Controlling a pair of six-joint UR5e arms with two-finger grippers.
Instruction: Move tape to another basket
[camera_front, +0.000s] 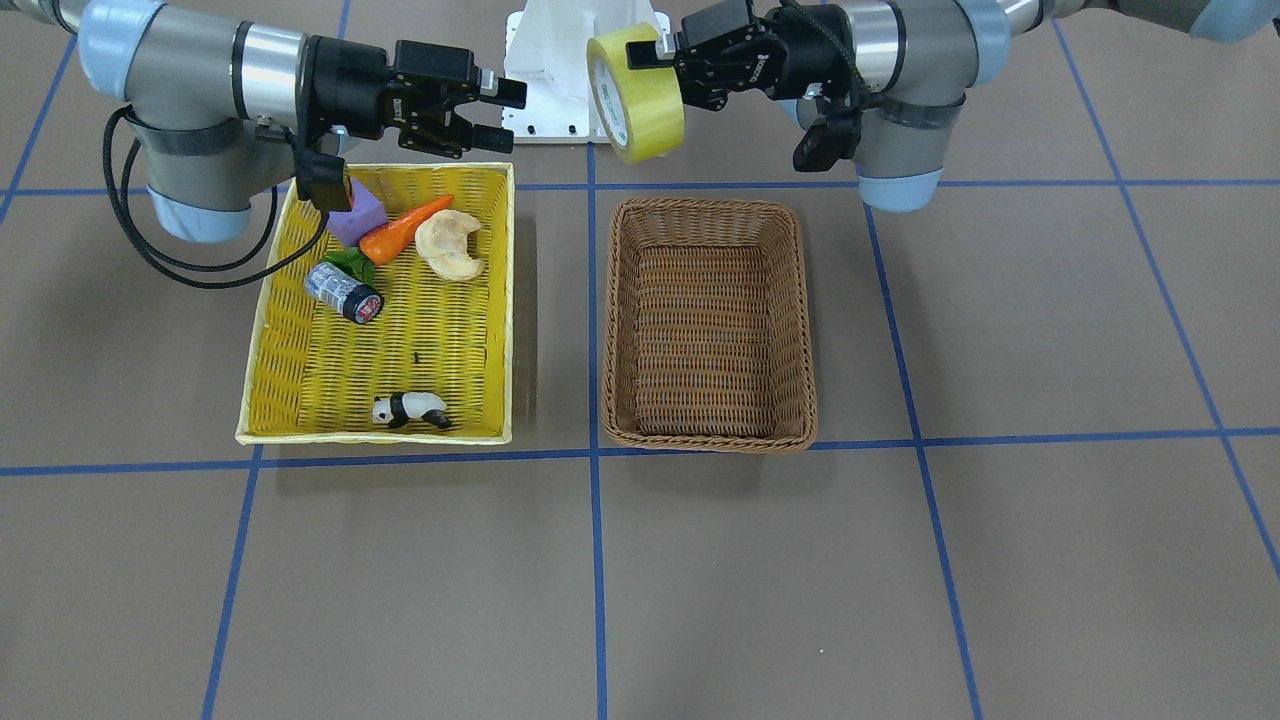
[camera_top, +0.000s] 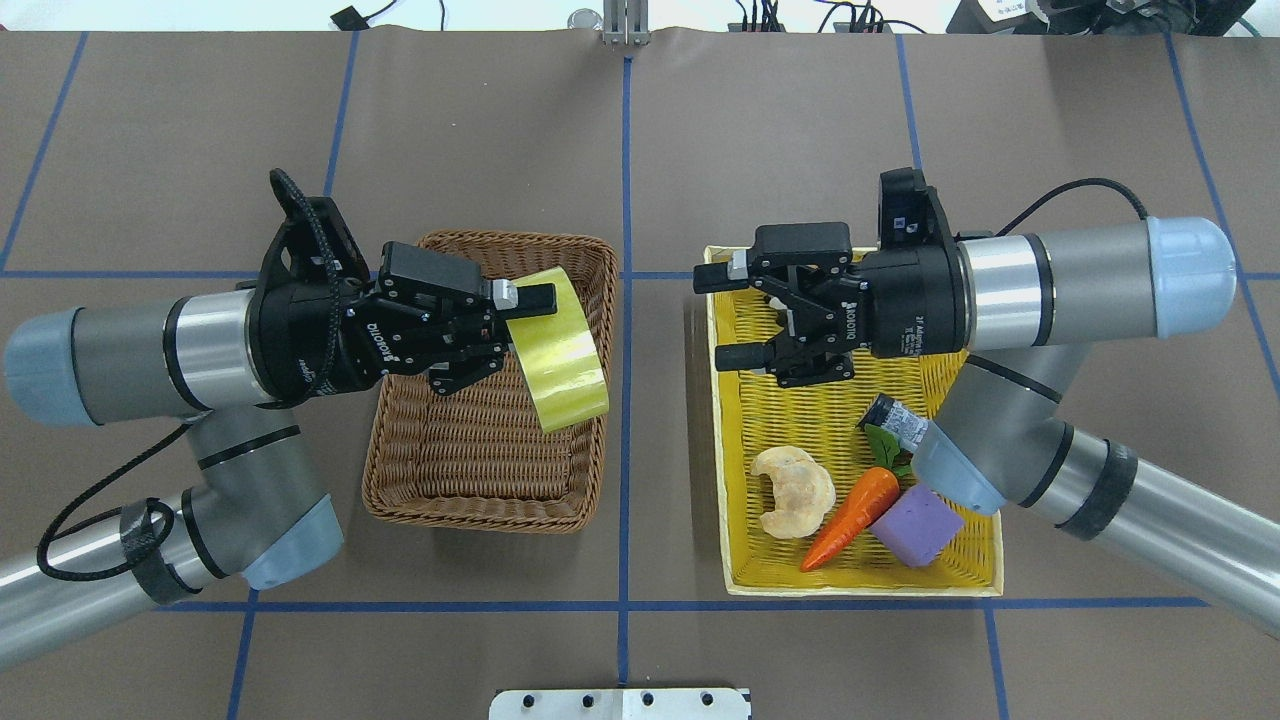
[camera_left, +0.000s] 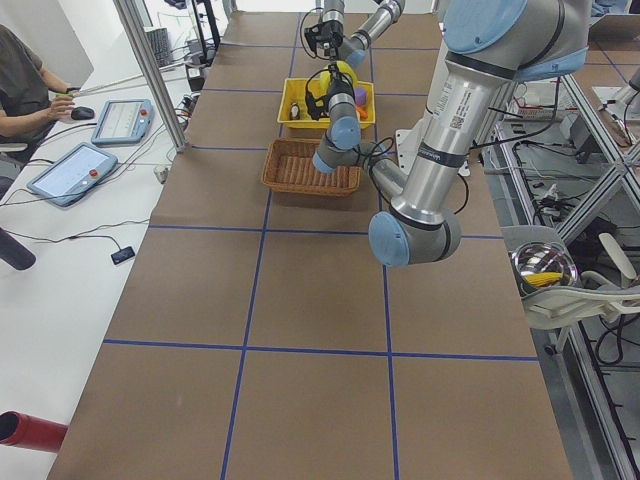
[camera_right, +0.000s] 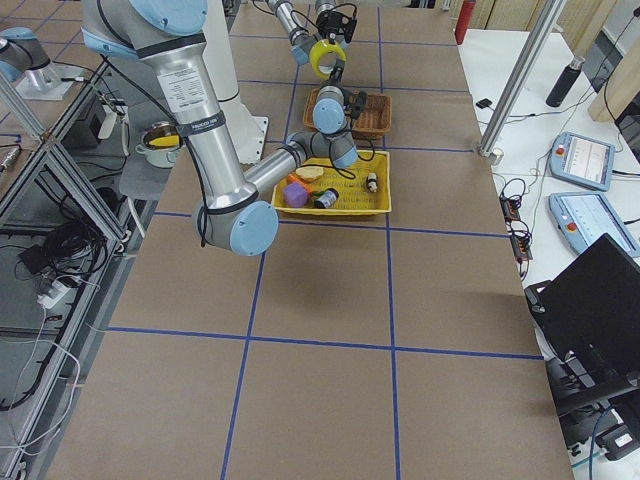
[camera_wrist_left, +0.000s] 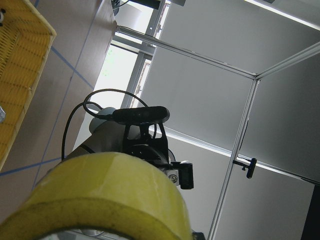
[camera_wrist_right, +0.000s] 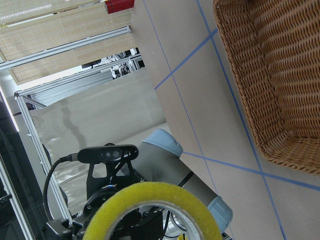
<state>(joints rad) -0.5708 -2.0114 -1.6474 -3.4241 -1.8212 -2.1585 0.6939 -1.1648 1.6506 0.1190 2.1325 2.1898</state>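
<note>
One roll, the tape, is hanging in the air over the basket, on the side nearest the yellow tray. The left gripper is clamping its band. The right gripper is hovering, jaws apart, over that tray's far left corner.

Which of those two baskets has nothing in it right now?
The brown wicker basket is empty; the yellow tray holds a carrot and other items, while the left gripper holds the tape aloft.
</note>
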